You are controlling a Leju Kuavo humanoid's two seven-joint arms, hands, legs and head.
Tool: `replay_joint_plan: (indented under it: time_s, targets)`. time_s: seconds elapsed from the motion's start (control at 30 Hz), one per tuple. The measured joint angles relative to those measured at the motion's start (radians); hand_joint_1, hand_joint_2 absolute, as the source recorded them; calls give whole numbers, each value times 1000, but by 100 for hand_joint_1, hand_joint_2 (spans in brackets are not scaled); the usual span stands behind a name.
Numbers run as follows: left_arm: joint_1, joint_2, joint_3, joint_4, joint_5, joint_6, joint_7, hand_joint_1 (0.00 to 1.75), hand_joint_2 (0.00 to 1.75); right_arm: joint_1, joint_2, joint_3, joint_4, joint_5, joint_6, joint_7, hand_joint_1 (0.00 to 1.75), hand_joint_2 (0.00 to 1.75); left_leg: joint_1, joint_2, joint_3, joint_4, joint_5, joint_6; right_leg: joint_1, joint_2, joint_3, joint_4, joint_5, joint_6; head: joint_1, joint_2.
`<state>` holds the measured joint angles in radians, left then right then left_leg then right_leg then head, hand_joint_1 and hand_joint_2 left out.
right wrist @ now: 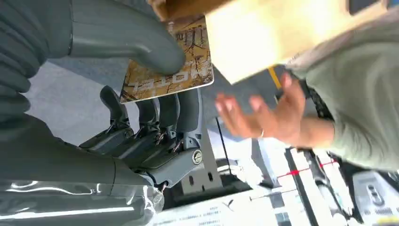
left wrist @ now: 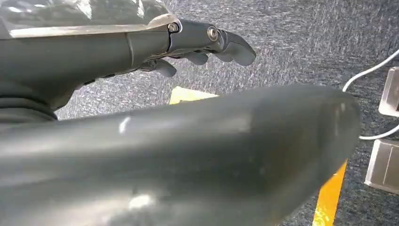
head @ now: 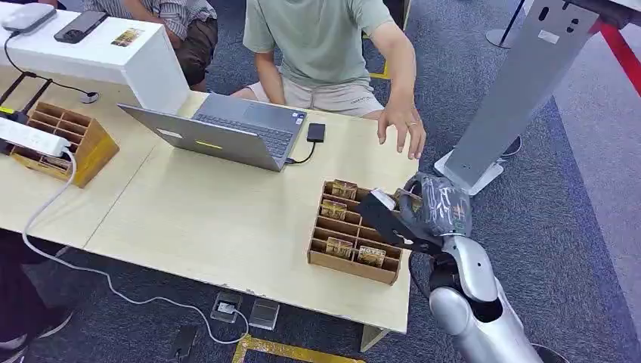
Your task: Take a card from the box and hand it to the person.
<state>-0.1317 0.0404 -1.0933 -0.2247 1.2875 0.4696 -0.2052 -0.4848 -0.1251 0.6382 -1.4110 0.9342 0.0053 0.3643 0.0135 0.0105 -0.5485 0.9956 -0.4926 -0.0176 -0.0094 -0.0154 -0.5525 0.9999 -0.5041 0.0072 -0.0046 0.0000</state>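
Head cam: high, looking down at table [head: 227, 219]. L wrist cam: close, floor-facing. R wrist cam: close; shares person's hand [head: 402, 125] w/ head.

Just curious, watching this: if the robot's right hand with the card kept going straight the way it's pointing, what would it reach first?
Probably the person's open hand, just beyond the right hand and its card; depth is unclear.

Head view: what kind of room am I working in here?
Probably an office or lab demo area: grey carpet floor, a pale wooden table with an open grey laptop, and a white power strip trailing its cable.
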Motion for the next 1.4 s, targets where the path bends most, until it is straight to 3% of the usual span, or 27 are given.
replay_joint_plan:
  time_s: [0.3,0.43,0.63,0.93,0.97,1.0,1.03,1.2,1.4]
  targets:
    - [-1,0,0,0,-9,-11,-3,0,0,-51,-16,-56,-37,10,-34,-46,140,175,0,0,-1,0,0,0,0,0,0,0,0,0,0,0]
    - [-1,0,0,0,-21,-20,-6,0,0,-123,-14,-68,52,-2,-82,-98,133,175,0,-1,-1,0,0,0,0,-1,1,0,0,0,0,0]
    - [-2,0,-2,0,-38,-32,-6,0,0,-222,2,-75,206,-10,-147,-134,136,175,0,-1,-2,0,0,0,0,-1,0,0,0,0,0,0]
    - [-2,3,-16,0,-51,-56,-14,0,0,-302,30,-93,392,-24,-173,-159,126,175,0,-1,-2,0,0,0,0,-1,0,0,0,0,0,0]
    - [-2,3,-16,0,-52,-58,-15,0,0,-304,33,-94,402,-27,-175,-166,93,175,0,-1,-2,0,0,0,0,-1,0,0,0,0,0,0]
    - [-2,4,-16,0,-53,-58,-15,0,0,-308,37,-96,417,-33,-178,-172,33,175,0,-1,-2,0,0,0,0,-1,0,0,0,0,0,0]
    - [-2,5,-17,0,-53,-58,-15,0,0,-312,42,-97,433,-36,-182,-180,0,175,0,-1,-2,0,0,0,0,-1,0,0,0,0,0,0]
    - [-2,9,-18,0,-56,-64,-21,0,0,-316,65,-98,483,-77,-201,-254,0,175,0,-1,-2,0,0,0,0,-1,-1,0,0,0,0,0]
    - [-2,11,-22,0,-56,-65,-21,0,0,-317,88,-98,520,-92,-209,-273,0,175,0,-1,-2,0,0,0,0,-1,-1,0,0,0,0,0]
